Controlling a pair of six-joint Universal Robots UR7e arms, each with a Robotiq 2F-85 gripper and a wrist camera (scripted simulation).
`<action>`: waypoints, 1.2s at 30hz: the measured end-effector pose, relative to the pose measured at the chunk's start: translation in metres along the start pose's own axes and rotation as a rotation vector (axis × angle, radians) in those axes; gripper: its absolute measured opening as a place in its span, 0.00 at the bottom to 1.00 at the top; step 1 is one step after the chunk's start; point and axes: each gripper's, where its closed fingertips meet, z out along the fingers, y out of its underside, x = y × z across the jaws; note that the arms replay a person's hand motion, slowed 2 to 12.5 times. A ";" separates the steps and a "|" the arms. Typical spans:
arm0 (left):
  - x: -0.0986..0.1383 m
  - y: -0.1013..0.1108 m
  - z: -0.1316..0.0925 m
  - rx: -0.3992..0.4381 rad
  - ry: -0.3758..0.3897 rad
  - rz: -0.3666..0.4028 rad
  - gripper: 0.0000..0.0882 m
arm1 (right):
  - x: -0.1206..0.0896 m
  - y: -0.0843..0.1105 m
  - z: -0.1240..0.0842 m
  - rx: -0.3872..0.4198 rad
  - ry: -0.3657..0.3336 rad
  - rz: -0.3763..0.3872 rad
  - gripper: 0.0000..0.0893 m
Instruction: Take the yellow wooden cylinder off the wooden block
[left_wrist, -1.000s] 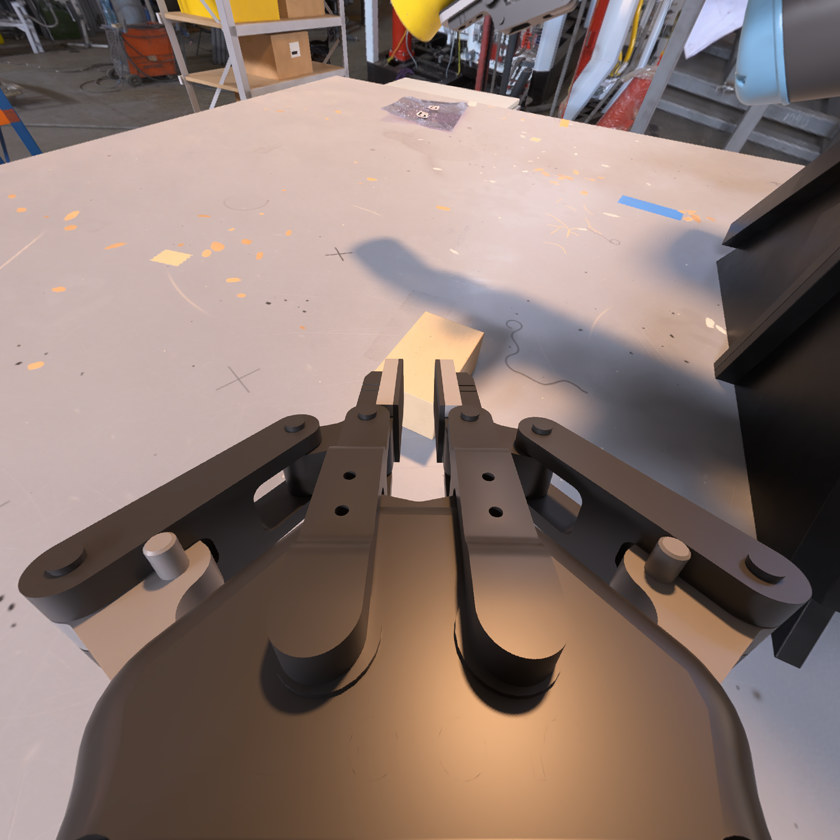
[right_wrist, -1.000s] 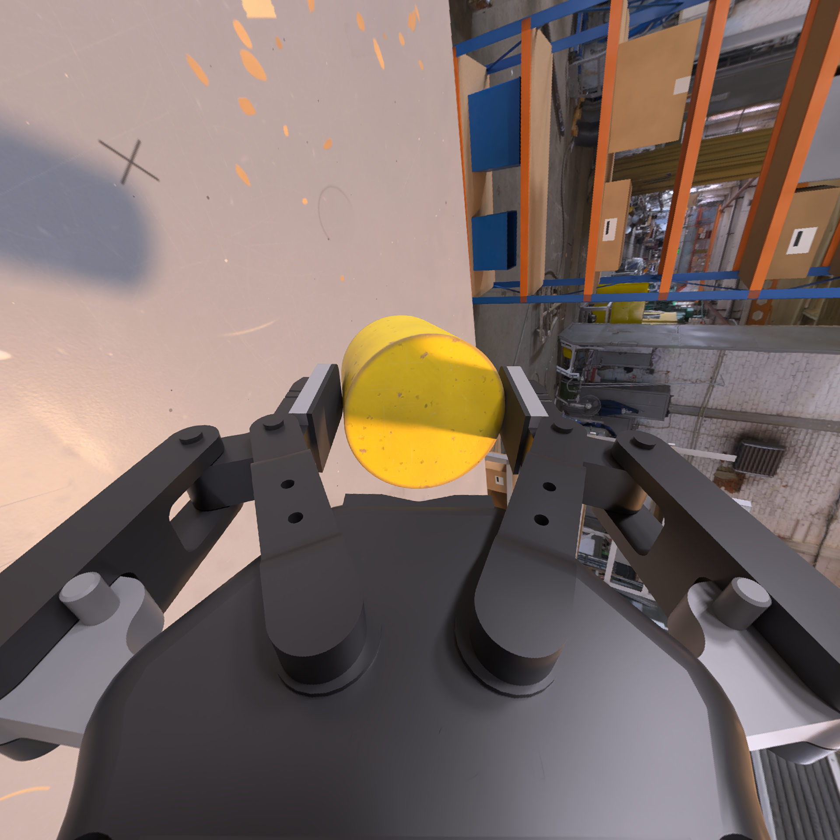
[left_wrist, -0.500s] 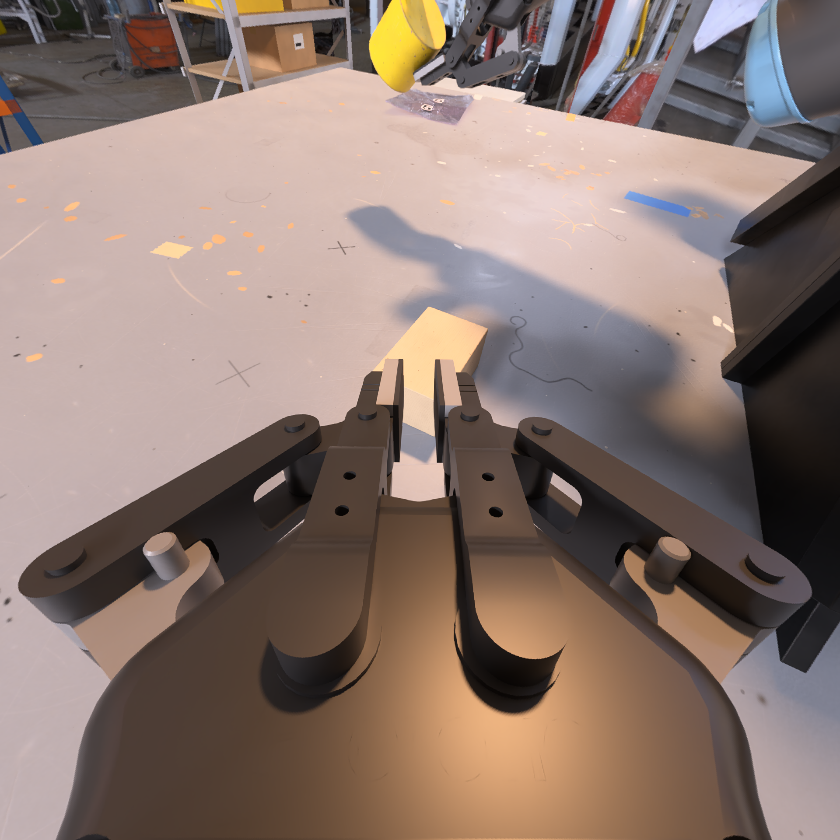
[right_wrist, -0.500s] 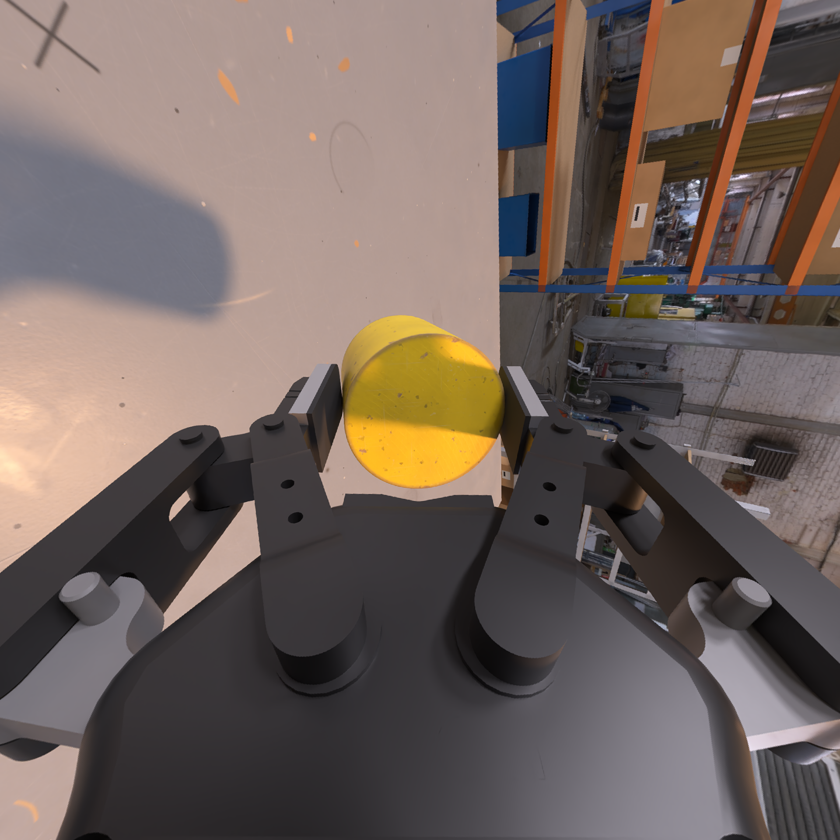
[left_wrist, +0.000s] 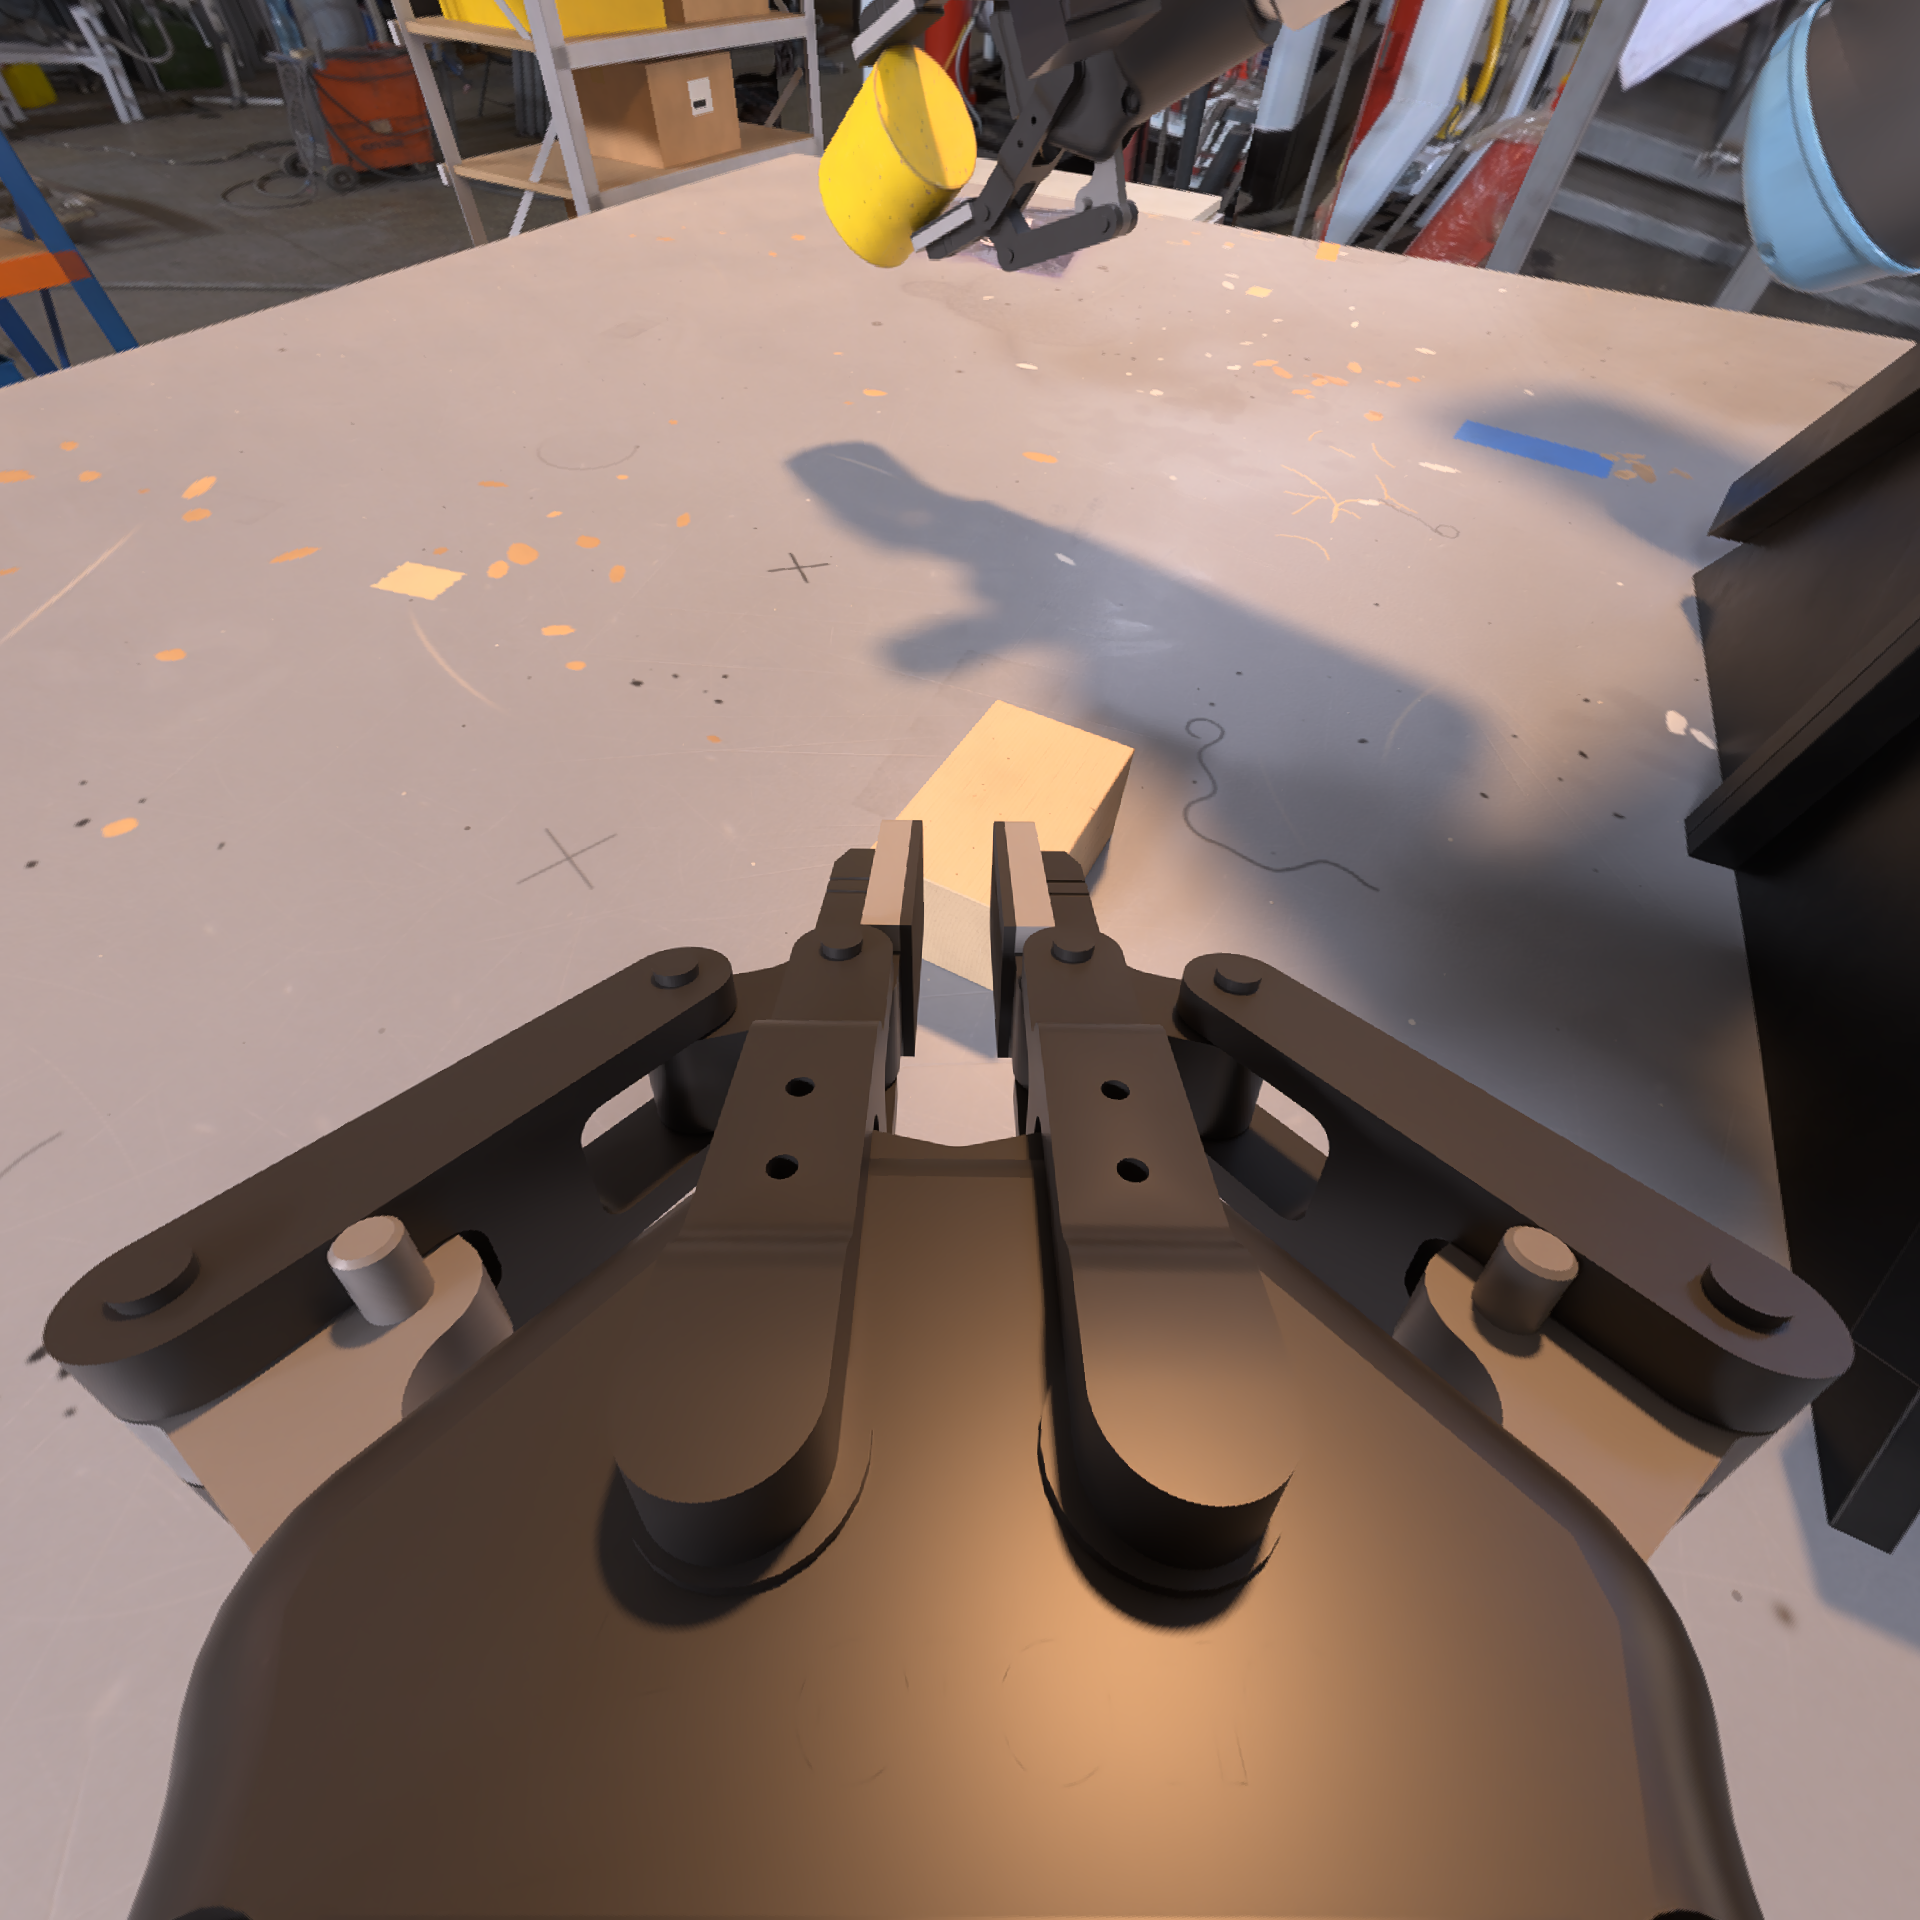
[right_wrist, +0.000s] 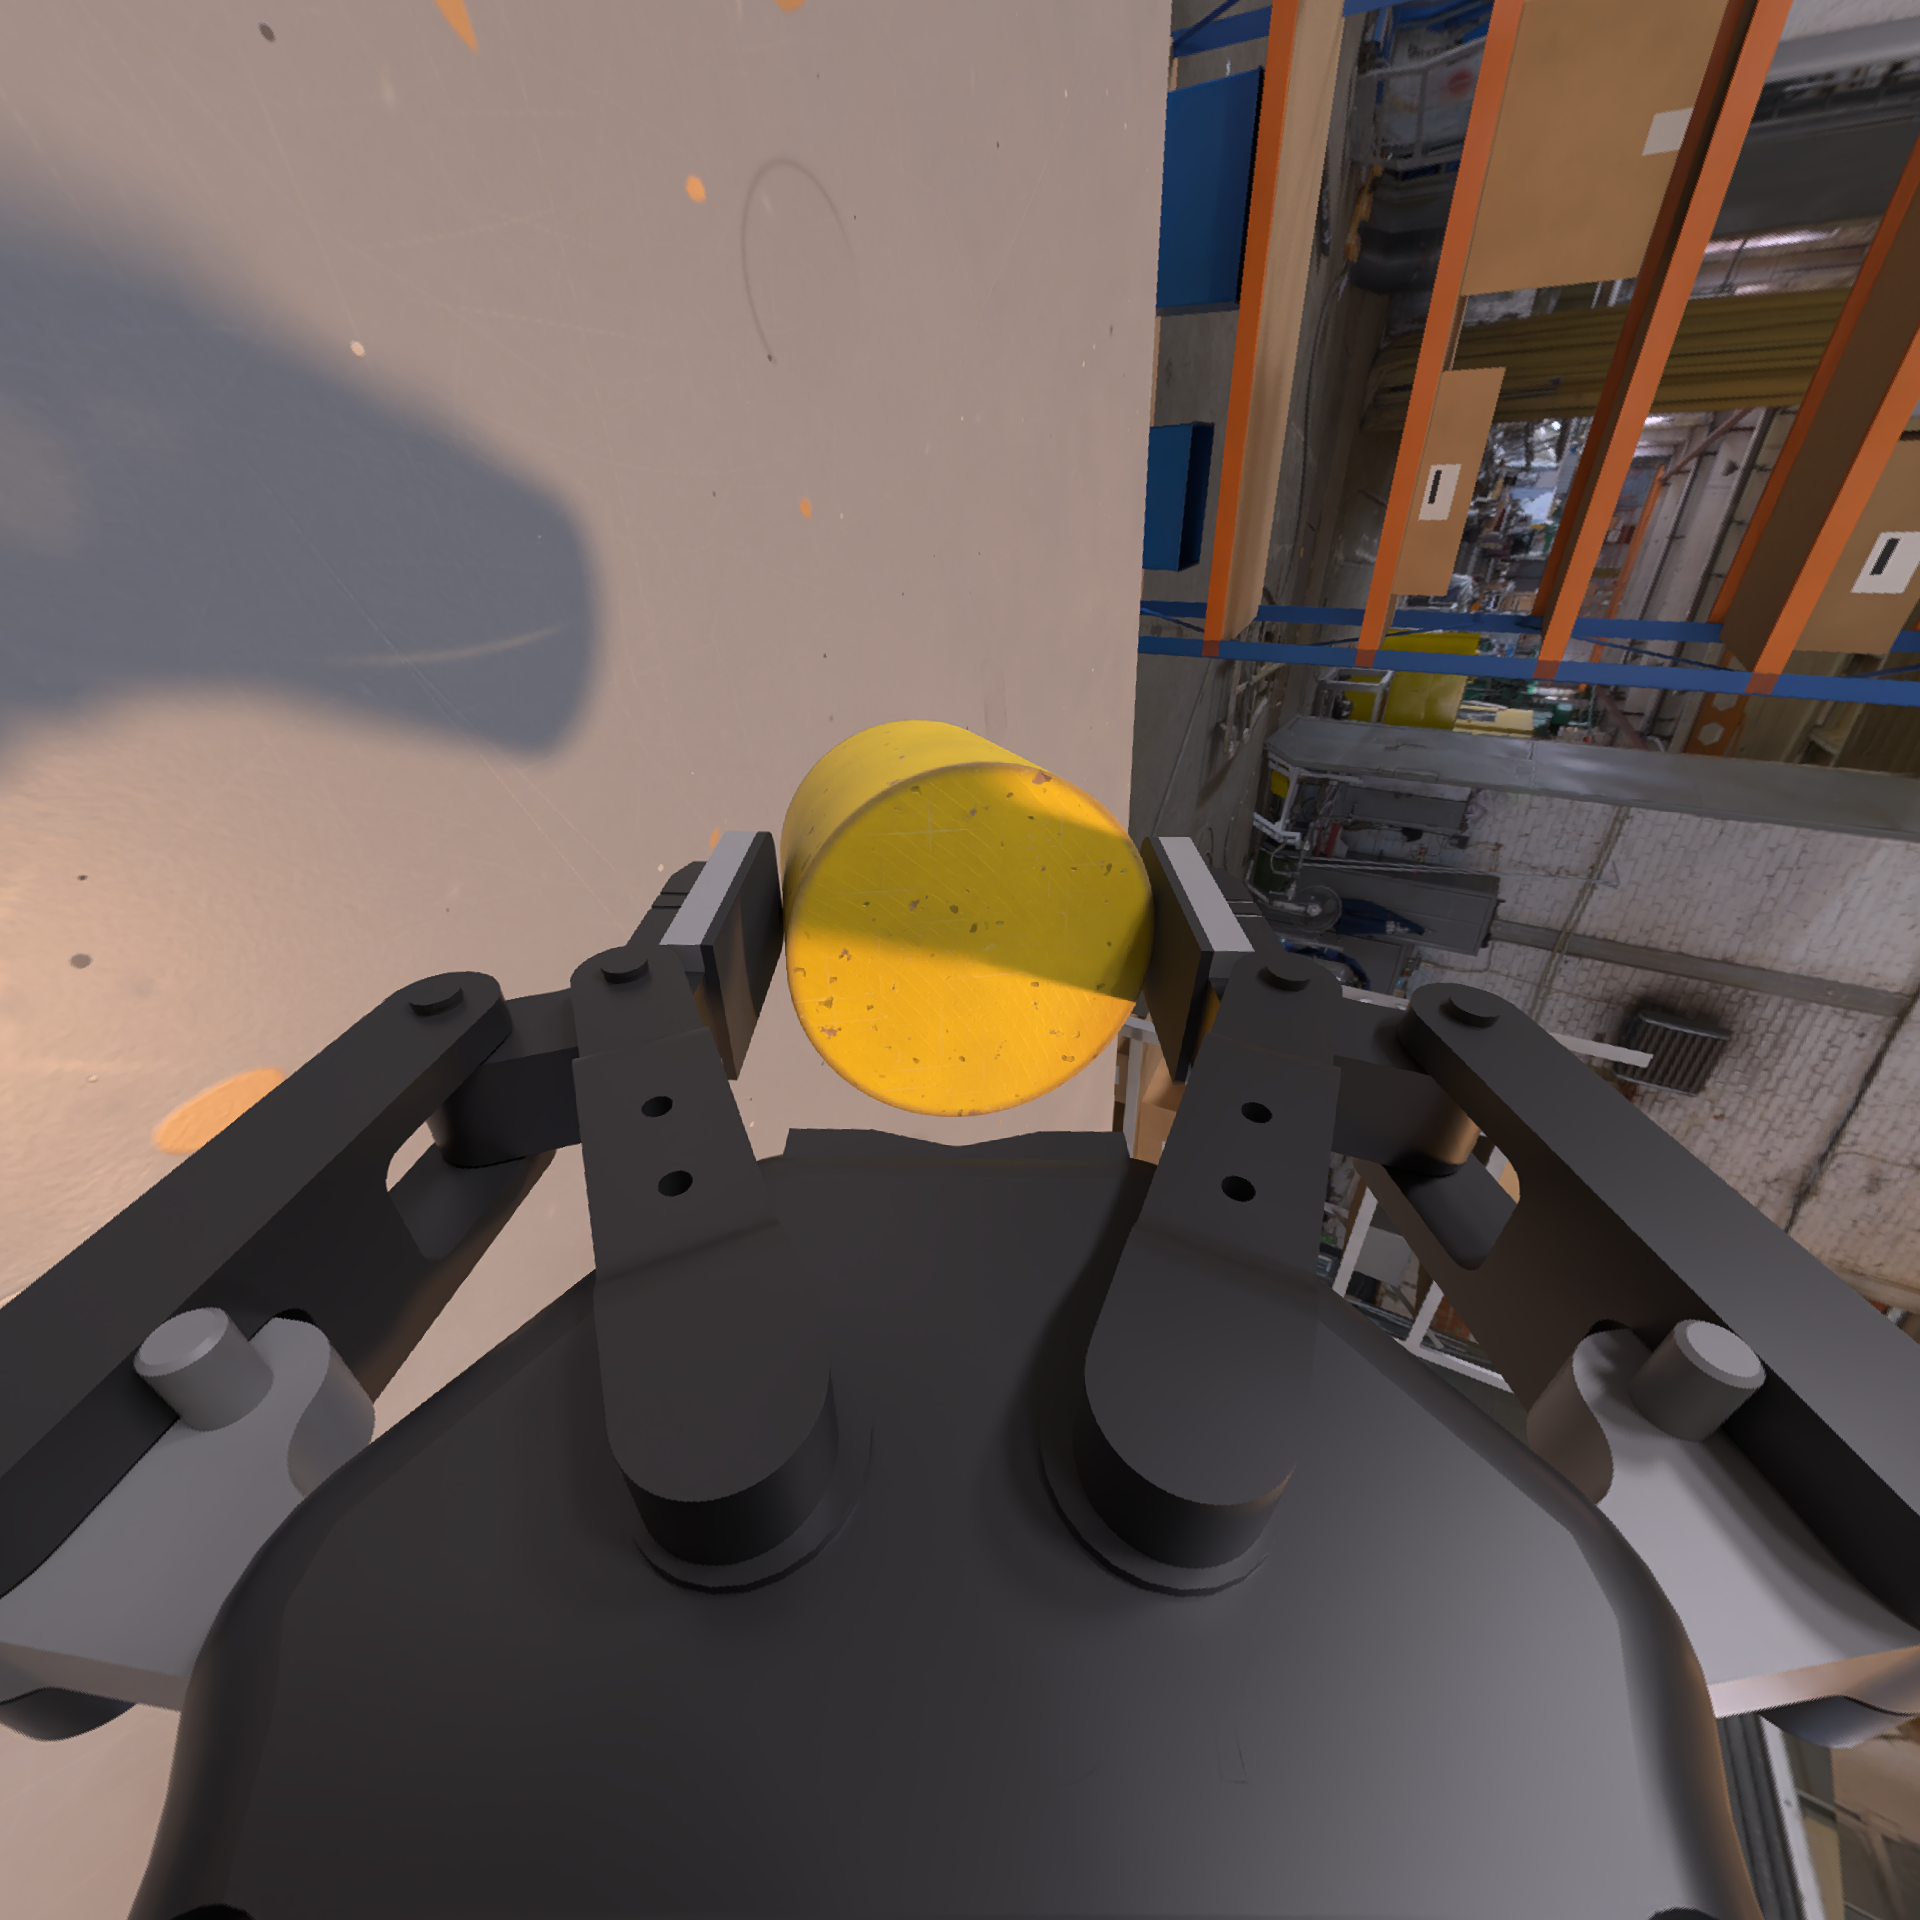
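The yellow wooden cylinder (right_wrist: 961, 920) is held between the fingers of my right gripper (right_wrist: 961, 925), which is shut on it. It hangs in the air above the table, near the table's edge. It also shows in the left wrist view (left_wrist: 899, 156), high over the far side of the table. The pale wooden block (left_wrist: 1023, 790) lies flat on the table with nothing on top of it. My left gripper (left_wrist: 956, 883) hovers over the block's near end. Its jaws are drawn almost together with a narrow gap, and they hold nothing.
A black box-like structure (left_wrist: 1829, 831) stands at the table's right side, close to my left gripper. A small plastic bag (left_wrist: 1029, 255) lies at the far edge. The right arm casts a shadow (left_wrist: 1091, 623) behind the block. Warehouse racks (right_wrist: 1507, 416) stand beyond the table.
The right gripper has carried the cylinder lower and toward the table's edge, so it sits lower in the left wrist view. The left gripper and the block have hardly moved.
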 end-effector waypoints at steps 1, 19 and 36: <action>0.000 0.000 0.000 0.000 -0.001 0.002 0.13 | 0.000 0.000 0.002 0.000 0.003 -0.005 0.67; -0.003 -0.003 0.001 0.011 -0.017 0.016 0.13 | -0.004 -0.002 0.032 -0.005 0.037 -0.067 0.67; -0.001 -0.002 0.003 0.009 -0.006 0.001 0.13 | -0.008 -0.006 0.050 -0.003 0.037 -0.117 0.67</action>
